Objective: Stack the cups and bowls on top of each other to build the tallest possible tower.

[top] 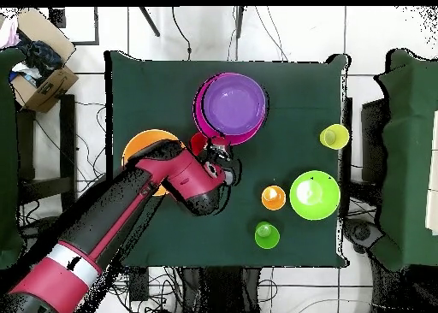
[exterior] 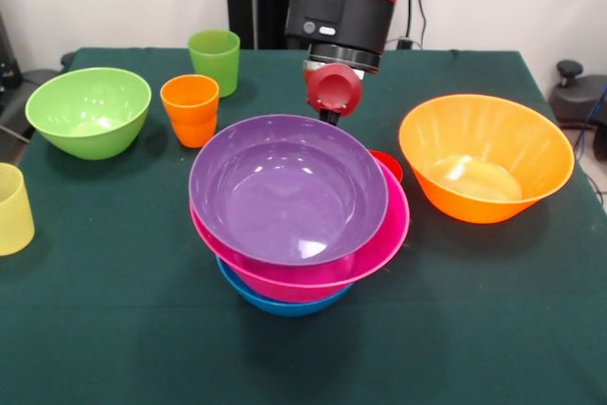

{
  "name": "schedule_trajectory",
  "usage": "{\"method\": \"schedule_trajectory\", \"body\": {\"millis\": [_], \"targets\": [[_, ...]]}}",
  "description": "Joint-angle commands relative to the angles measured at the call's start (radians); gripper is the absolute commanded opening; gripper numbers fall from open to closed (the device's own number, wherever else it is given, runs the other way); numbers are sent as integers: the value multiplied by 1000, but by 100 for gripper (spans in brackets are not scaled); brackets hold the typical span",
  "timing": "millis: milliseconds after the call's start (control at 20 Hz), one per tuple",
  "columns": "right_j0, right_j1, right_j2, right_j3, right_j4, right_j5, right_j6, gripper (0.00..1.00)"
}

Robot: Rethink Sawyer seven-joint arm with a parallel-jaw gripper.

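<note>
A tower stands mid-table: a purple bowl point(exterior: 285, 187) in a pink bowl point(exterior: 384, 234) on a blue bowl point(exterior: 275, 303). From overhead only the purple bowl point(top: 233, 103) and the pink rim point(top: 199, 113) show. My gripper point(exterior: 330, 119) hangs just behind the tower's far rim, only its fingertips hidden by it, and from overhead point(top: 227, 156) it sits beside the rim. The red cup point(exterior: 387, 164) point(top: 198, 143) peeks out behind the pink bowl, next to the gripper. Only one blue bowl shows.
The orange bowl point(exterior: 484, 154) sits right, partly under my arm from overhead point(top: 137, 147). The lime green bowl point(exterior: 88, 109) point(top: 314, 195), orange cup point(exterior: 191, 108) point(top: 274, 197), green cup point(exterior: 215, 59) point(top: 267, 235) and pale yellow cup point(exterior: 11, 208) point(top: 334, 137) stand left.
</note>
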Motion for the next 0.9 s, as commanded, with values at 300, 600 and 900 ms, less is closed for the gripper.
{"method": "schedule_trajectory", "body": {"millis": [300, 600, 900], "targets": [[-54, -83, 176, -70, 124, -27, -140, 0], [-53, -74, 176, -74, 118, -27, -133, 0], [-47, -63, 177, -76, 104, -24, -112, 0]]}}
